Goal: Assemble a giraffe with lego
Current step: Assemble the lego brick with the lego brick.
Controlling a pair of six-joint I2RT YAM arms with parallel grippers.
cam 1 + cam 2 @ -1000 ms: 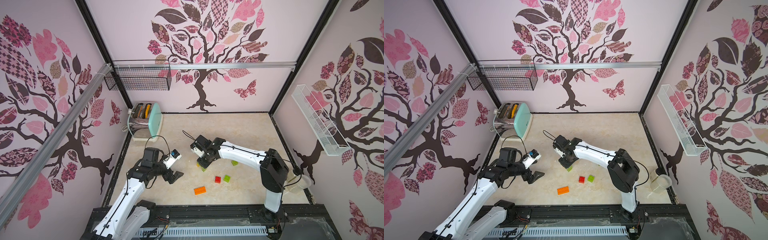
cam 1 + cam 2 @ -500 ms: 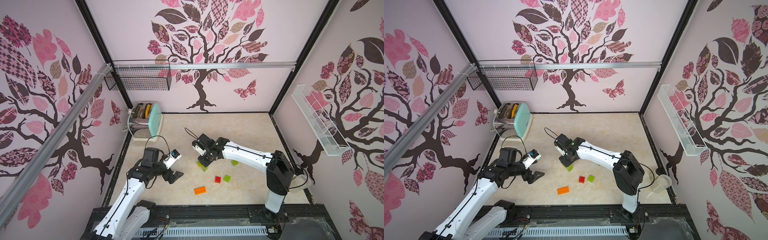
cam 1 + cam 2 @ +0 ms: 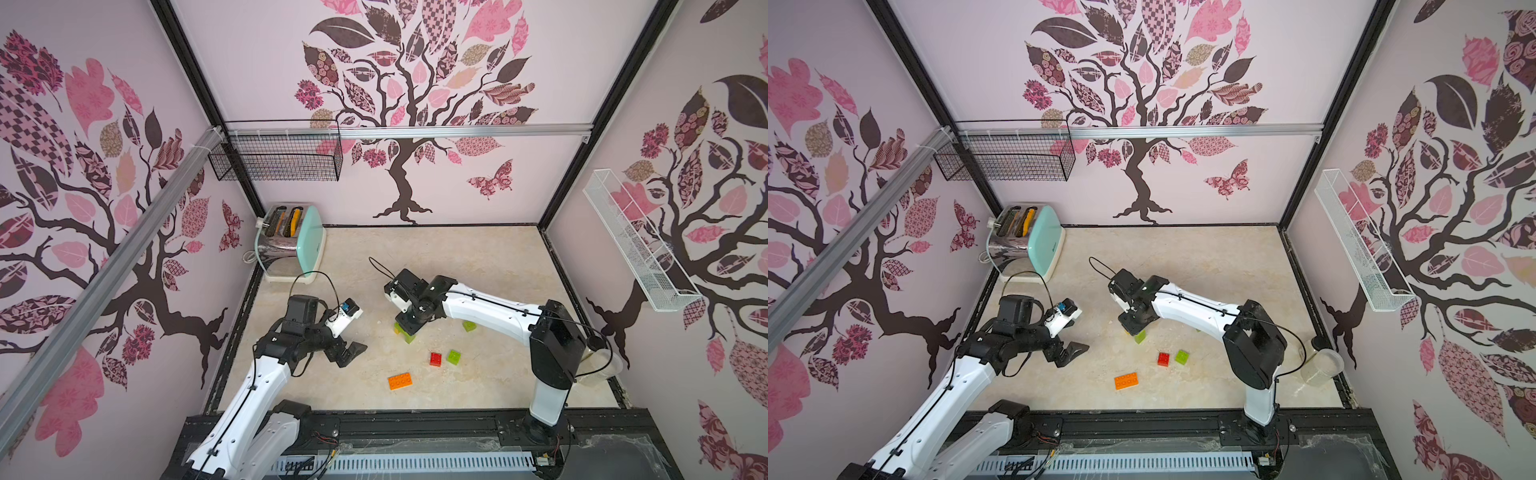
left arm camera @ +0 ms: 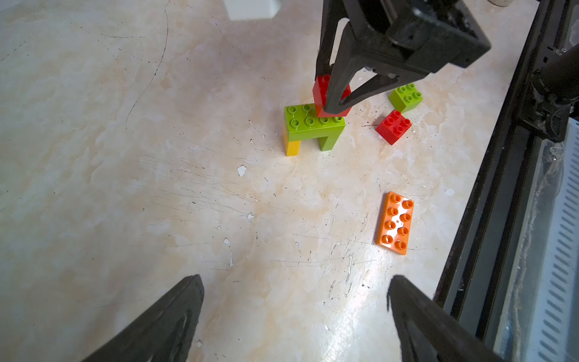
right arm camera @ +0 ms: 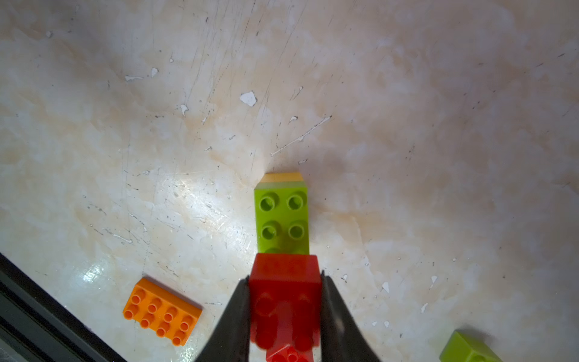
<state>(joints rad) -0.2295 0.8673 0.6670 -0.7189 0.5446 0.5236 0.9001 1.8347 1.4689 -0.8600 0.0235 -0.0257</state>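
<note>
Well, L gripper (image 4: 294,282) hangs idle over bare table (image 4: 156,188), jaws spread wide, nothing betw. them. Next across, orange brick (image 3: 400,381) lies flat near the front rail, apart from the rest. Giraffe (image 4: 313,125) stands upright mid-table. So far it's only a lime body on a yellow leg (image 4: 293,147) and a green leg. R gripper (image 5: 285,279) is above it, jaws pinching a red brick (image 5: 285,269) by two opposite sides. Brick is held just above the body's end over the green leg; studs aren't home yet. Right of that, spare red brick (image 3: 435,358) and spare lime brick (image 3: 454,356) sit just beside each other.

Step, as I read it: seat 1st neck brick. Keep it level, edges flush w/ the body end, press straight down. Body is on two narrow legs, so an off-centre push could prob. tip it. Release only when no gap shows.

Writing: none legible. Toaster (image 3: 291,241) has a mark too small to read.
</note>
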